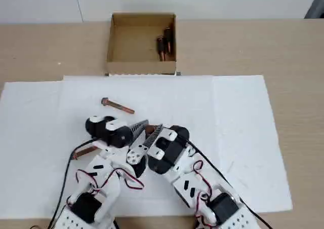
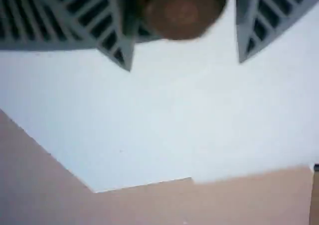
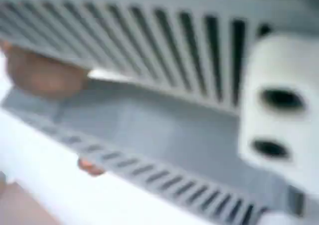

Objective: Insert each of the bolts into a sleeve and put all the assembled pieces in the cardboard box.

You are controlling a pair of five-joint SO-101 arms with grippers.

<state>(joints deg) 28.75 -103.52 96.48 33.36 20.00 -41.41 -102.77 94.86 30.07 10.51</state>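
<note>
The left gripper (image 1: pixel 140 127) holds a copper piece (image 2: pixel 182 11) between part-open fingers, tip to tip with the right gripper (image 1: pixel 154 132), whose grip I cannot tell. A loose bolt (image 1: pixel 117 106) lies just beyond them on the white sheet (image 1: pixel 238 138), with bare sheet up to the cardboard box (image 1: pixel 117 41) at its far edge.

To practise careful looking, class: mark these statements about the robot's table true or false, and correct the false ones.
1. The cardboard box is empty. False: copper-coloured pieces lie inside it, against one side wall.
2. A bolt lies loose on the white sheet. True.
3. The two tools are at opposite ends of the sheet. False: the left tool and the right tool have their tips close together near the sheet's middle.
4. The left tool grips a brown piece. True.
</note>
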